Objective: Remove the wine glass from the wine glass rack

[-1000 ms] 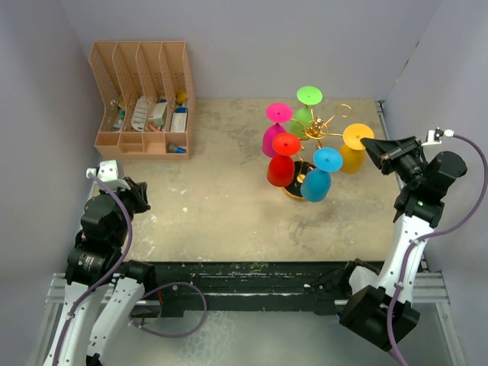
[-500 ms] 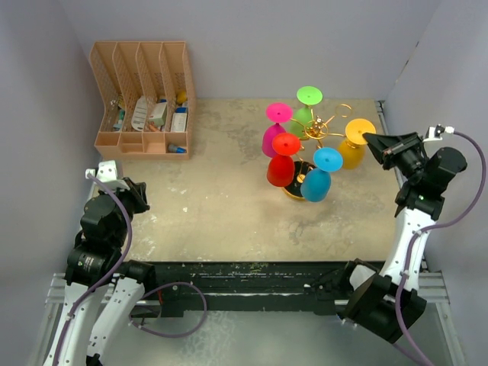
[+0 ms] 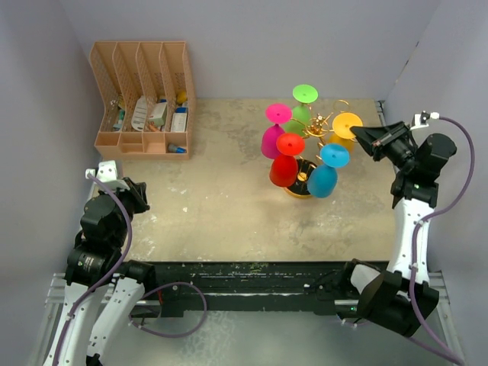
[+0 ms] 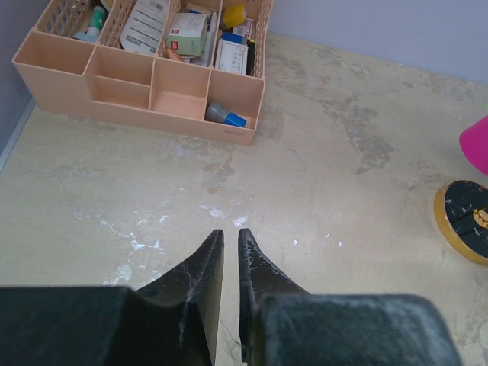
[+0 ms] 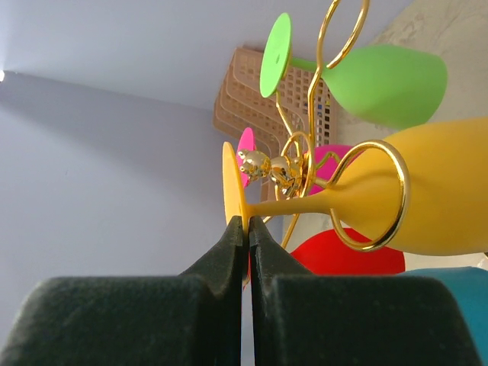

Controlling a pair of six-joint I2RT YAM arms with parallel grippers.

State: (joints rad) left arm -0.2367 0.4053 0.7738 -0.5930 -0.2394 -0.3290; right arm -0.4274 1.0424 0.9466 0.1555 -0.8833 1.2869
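Observation:
The gold wire wine glass rack (image 3: 319,126) stands at the back right on a round dark base (image 3: 299,187). Several coloured glasses hang upside down on it. The yellow wine glass (image 3: 347,123) hangs on the right side. In the right wrist view its stem lies in a gold loop (image 5: 381,194) and its bowl (image 5: 446,202) is to the right. My right gripper (image 5: 245,221) is shut on the edge of the yellow glass's foot (image 5: 229,179); it also shows in the top view (image 3: 364,137). My left gripper (image 4: 229,233) is shut and empty, well above the table at the left (image 3: 145,200).
Green (image 3: 304,93), pink (image 3: 278,114), red (image 3: 290,145) and blue (image 3: 333,155) glasses hang close around the yellow one. A peach desk organizer (image 3: 145,95) with small items stands at the back left. Grey walls enclose the table on three sides.
My right gripper moved left and back, already shut on the yellow glass's foot. The glasses on the rack shifted slightly, the yellow one up and left. The left arm has not moved.

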